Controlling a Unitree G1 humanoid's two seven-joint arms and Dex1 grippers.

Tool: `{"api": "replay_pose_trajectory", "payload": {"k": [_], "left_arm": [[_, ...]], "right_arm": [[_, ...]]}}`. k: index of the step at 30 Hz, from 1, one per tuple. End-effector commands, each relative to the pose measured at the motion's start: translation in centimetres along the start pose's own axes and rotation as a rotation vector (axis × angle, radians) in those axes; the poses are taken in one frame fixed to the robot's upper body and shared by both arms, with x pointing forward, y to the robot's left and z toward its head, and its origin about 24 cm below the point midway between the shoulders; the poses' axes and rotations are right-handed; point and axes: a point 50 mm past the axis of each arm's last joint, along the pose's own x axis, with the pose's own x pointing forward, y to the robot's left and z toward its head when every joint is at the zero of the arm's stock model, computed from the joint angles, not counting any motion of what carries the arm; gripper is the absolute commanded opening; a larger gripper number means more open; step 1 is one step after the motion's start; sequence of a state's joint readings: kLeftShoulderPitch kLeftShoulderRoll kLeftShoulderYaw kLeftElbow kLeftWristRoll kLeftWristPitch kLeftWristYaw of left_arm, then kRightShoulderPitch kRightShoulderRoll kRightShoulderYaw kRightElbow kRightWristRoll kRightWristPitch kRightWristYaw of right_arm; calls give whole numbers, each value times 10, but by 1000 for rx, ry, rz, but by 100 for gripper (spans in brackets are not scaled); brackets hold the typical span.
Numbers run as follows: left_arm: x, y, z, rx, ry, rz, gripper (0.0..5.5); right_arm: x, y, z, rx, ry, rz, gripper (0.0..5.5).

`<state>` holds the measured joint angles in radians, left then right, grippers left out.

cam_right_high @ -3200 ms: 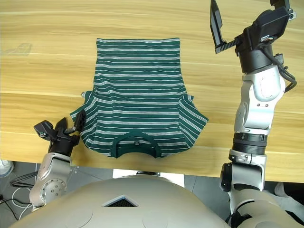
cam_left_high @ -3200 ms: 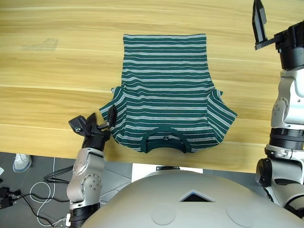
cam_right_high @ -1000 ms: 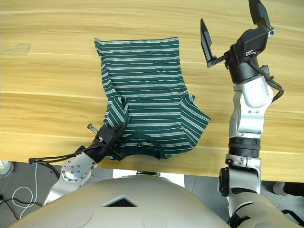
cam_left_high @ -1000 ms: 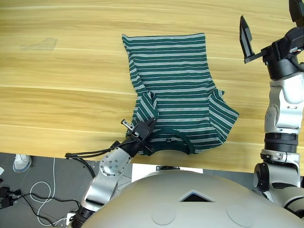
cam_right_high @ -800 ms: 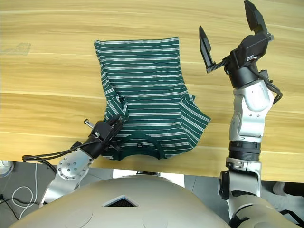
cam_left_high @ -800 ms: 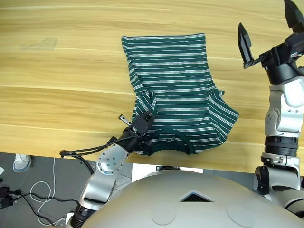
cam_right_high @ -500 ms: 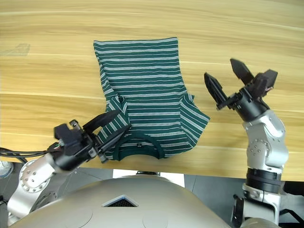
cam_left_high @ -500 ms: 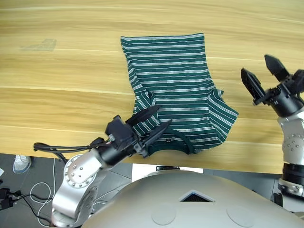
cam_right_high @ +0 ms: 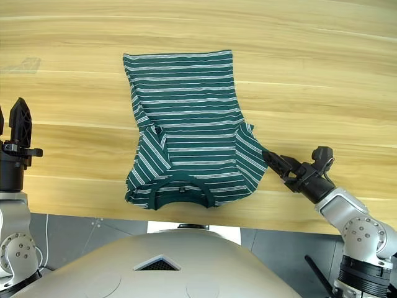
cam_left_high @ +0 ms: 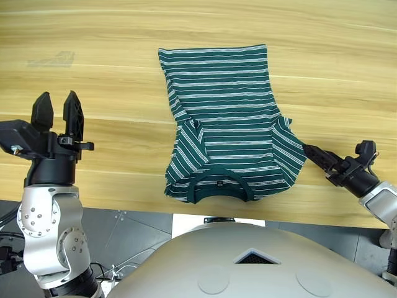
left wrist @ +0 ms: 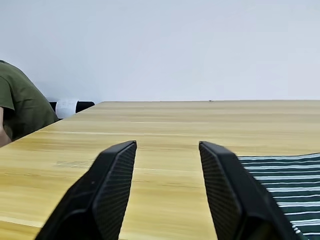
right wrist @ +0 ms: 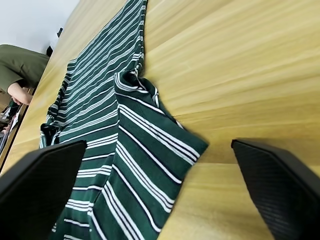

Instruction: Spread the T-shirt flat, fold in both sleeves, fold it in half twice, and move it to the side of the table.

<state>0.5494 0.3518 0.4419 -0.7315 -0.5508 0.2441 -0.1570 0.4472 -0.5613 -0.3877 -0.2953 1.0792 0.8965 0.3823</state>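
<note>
- T-shirt [cam_left_high: 220,118] lies mid-bench [cam_left_high: 93,62], hem at 12 o'clock, collar [cam_left_high: 218,185] at 6, close to the near edge.
- Left sleeve [cam_left_high: 186,146] is folded in over the body. Right sleeve [cam_left_high: 288,146] is not yet folded and sticks out at 4 o'clock.
- Right end effector [cam_left_high: 308,149] sits low at the sleeve tip, 4 o'clock of the shirt. Fingers are wide, one each side of the tip, holding nothing.
- Left end effector [cam_left_high: 57,99] is up at 9 o'clock, well apart from the cloth. Fingers are parted, nothing between them.
- Risk 1: fingers close on the top layer only, or just the hem of the sleeve. Cloth then slips mid-fold and the sleeve lands half-folded.
- Risk 2: a bite too deep grabs body fabric too. The fold then drags the whole shirt and undoes the left fold.
- Risk 3: nothing pins the shirt, so any pull toward 6 could slide the collar off the bench edge.
- Risk 4: the left side looks skewed, its edge running diagonal from hem to collar. A straight right fold gives an uneven packet for the later halving.
- Views: right wrist cam gives the finger gap and the sleeve tip between the fingers, apparently no contact. From the head cams the fingers look like one thin line, so the gap is unreadable.
- Head cams give the full layout, the skew and the edge margin, which the wrist cams don't.
- Left wrist cam confirms an empty gap and height over the bench.
</note>
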Motion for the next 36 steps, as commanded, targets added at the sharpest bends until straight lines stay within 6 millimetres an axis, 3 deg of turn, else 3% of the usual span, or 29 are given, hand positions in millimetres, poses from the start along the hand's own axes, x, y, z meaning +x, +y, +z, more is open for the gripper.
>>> {"api": "replay_pose_trajectory", "payload": {"k": [1,5,18,24,32,36], "left_arm": [[-1,1,0,15,18,7,236],[0,-1,-2,16,26,2,236],[-1,1,-6,-8,34,20,236],[-1,-1,-10,-8,37,13,236],[1,-2,-13,-6,38,2,236],[1,-4,-14,-4,39,-13,236]], "right_arm": [[-1,-1,-16,5,79,-52,454],[3,4,-22,-18,101,-26,374],[8,4,-18,-95,78,-25,151],[13,13,-11,-146,19,64,17],[17,33,2,-210,-83,213,4],[19,42,-2,-261,-73,274,4]]}}
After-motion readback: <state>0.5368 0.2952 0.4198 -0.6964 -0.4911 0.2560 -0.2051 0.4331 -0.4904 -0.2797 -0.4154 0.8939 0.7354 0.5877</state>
